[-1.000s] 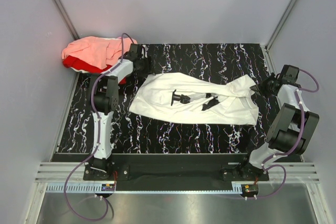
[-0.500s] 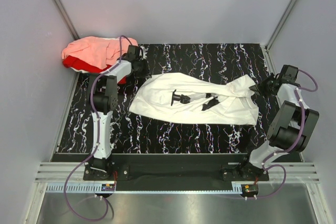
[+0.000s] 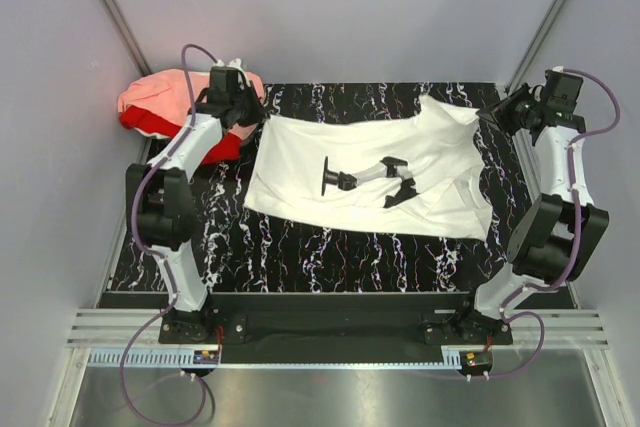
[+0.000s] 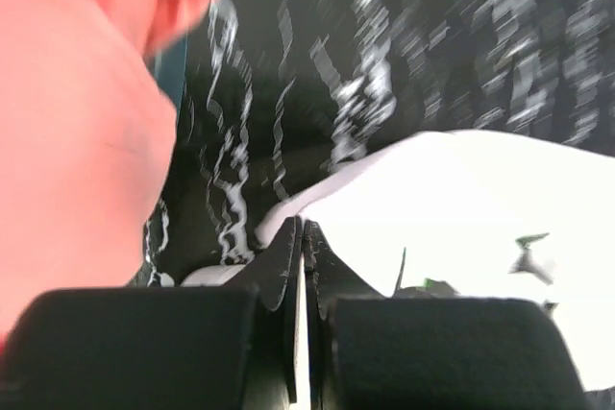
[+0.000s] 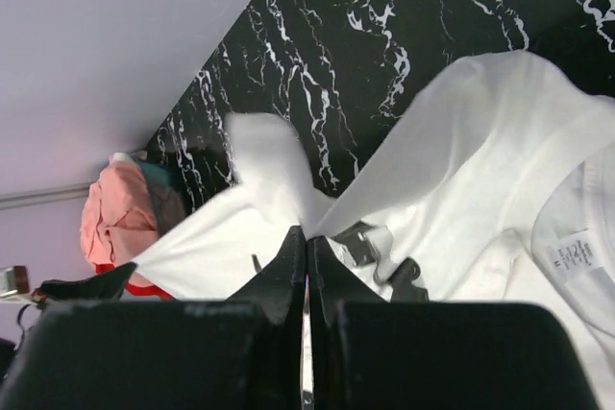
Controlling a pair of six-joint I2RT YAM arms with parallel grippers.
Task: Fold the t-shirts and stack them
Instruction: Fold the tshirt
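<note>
Top view: the white shirt [image 3: 430,147] lies spread across the middle of the table [image 3: 300,247], print [image 3: 362,175] facing up, its far edge pulled into a line between the 2 arms. The left gripper [image 3: 252,115] sits at the shirt's far left corner and the right gripper [image 3: 492,115] at its far right corner. The cloth rises slightly to each of them. The pink shirt [image 3: 165,95] is heaped on the red shirt [image 3: 150,127] at the table's far left corner, just beside the left gripper, neither folded. Left wrist view: the left gripper [image 4: 301,232] has its jaws pressed together on a thin edge of white shirt [image 4: 461,208], and the pink shirt [image 4: 77,141] fills the left of the frame. The view is blurred, so depth of bite cannot be confirmed. Right wrist view: the right gripper [image 5: 306,242] is likewise clamped on a fold of the white shirt [image 5: 480,122], which drapes away in soft ridges. The neck label [image 5: 567,254] shows at the right, and the pink shirt [image 5: 120,218] is far off. Assessment: the cloth is light, limp and easily creased. It will sag between 2 pinch points and offers no stiffness. Hold is best taken at corners or seamed edges, with even tension on both sides, since a thin bite may slip.
</note>
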